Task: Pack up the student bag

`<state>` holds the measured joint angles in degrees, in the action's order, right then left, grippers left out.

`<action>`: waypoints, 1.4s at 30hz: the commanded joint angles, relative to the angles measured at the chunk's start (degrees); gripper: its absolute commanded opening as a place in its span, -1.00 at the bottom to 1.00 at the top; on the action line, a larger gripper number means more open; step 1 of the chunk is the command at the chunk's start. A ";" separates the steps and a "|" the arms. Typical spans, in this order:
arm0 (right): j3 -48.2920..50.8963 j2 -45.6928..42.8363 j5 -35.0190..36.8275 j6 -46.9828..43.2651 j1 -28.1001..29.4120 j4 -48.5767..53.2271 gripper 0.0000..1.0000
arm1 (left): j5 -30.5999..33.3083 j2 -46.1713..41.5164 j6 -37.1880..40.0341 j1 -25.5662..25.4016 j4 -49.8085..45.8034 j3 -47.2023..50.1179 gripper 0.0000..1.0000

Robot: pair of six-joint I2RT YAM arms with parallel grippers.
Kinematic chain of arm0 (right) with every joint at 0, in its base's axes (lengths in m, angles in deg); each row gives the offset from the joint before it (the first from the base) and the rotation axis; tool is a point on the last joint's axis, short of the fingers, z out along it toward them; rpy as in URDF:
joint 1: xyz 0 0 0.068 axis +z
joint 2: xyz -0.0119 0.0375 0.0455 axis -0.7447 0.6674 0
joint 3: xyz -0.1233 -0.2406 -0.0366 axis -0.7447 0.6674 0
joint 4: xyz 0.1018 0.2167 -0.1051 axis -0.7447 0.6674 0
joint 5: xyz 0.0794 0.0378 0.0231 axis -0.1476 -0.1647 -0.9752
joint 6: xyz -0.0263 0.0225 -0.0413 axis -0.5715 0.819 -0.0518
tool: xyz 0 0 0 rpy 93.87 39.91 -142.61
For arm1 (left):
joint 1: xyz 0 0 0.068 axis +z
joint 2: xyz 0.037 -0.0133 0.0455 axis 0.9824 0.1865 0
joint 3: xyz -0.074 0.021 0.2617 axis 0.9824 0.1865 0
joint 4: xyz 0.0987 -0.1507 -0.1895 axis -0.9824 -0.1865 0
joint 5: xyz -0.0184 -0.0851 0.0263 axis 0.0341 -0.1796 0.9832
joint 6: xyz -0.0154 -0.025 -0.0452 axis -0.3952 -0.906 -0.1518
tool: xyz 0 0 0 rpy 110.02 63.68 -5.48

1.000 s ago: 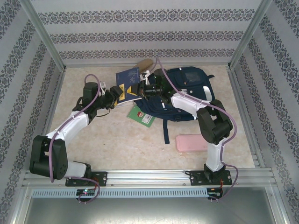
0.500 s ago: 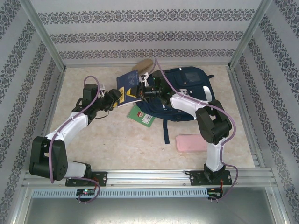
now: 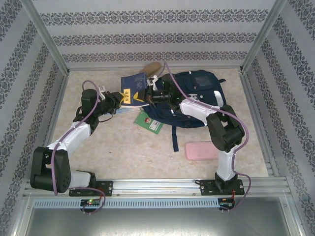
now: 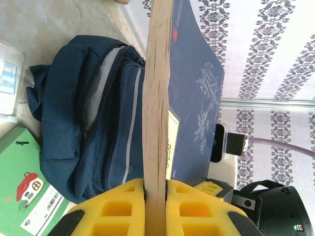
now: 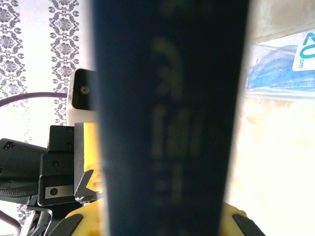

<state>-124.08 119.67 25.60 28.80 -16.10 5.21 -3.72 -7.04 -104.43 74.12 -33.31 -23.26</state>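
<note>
The student bag (image 3: 197, 96) is a navy backpack lying at the back of the table, also seen in the left wrist view (image 4: 88, 123). A blue book (image 3: 135, 87) hangs in the air just left of it, between both grippers. My left gripper (image 3: 119, 97) is shut on the book's tan page edge (image 4: 156, 123), its yellow fingers (image 4: 113, 206) pressed against both sides. My right gripper (image 3: 147, 96) holds the opposite side; the dark spine (image 5: 167, 98) fills the gap between its fingers and hides what lies beyond.
A green book (image 3: 149, 123) lies on the table in front of the bag's left end. A pink flat case (image 3: 202, 150) sits near the right arm's base. A clear ruler (image 5: 280, 64) lies on the table, and a tan object (image 3: 152, 67) rests by the back wall.
My left gripper was open beside the book and has shut on its page edge. The left arm has drawn slightly leftward. The right gripper stays on the book.
</note>
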 commanded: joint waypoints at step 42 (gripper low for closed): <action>-26.18 8.53 61.68 -53.65 2.69 64.63 -1.00 | 0.55 -5.78 13.25 2.14 -14.16 -2.27 -1.00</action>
<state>-151.09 132.48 87.76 -24.53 -13.41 70.41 -1.95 -13.25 -91.88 75.63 -50.18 -24.55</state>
